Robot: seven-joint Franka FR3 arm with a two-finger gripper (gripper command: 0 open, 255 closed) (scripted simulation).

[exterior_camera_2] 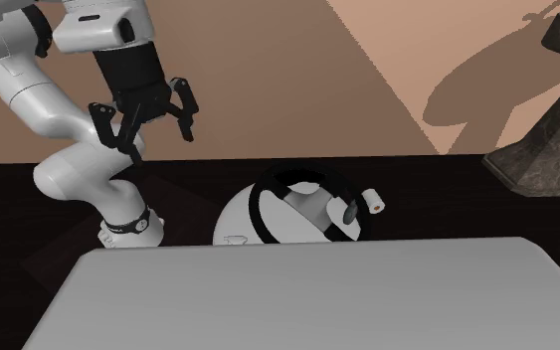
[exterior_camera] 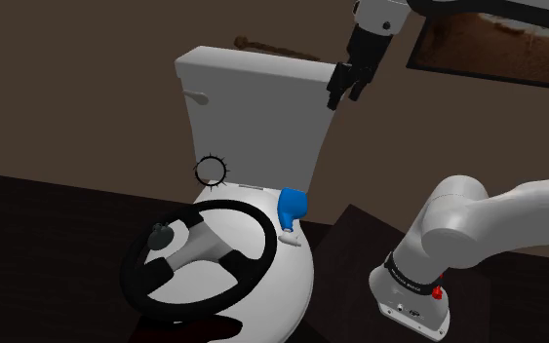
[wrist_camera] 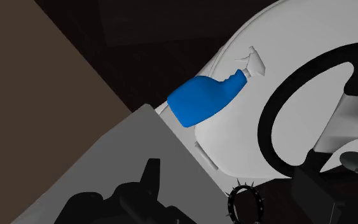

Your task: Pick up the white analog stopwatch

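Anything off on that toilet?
Yes. A black steering wheel lies flat on the closed toilet lid, a blue spray bottle lies tipped on its side at the lid's edge, and a spiked black ring sits by the tank. None belong there.

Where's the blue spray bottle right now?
In the shoulder view, the blue spray bottle sits on the toilet lid, right of the steering wheel, near the tank.

Steering wheel [exterior_camera: 196, 261], lower rim in frame
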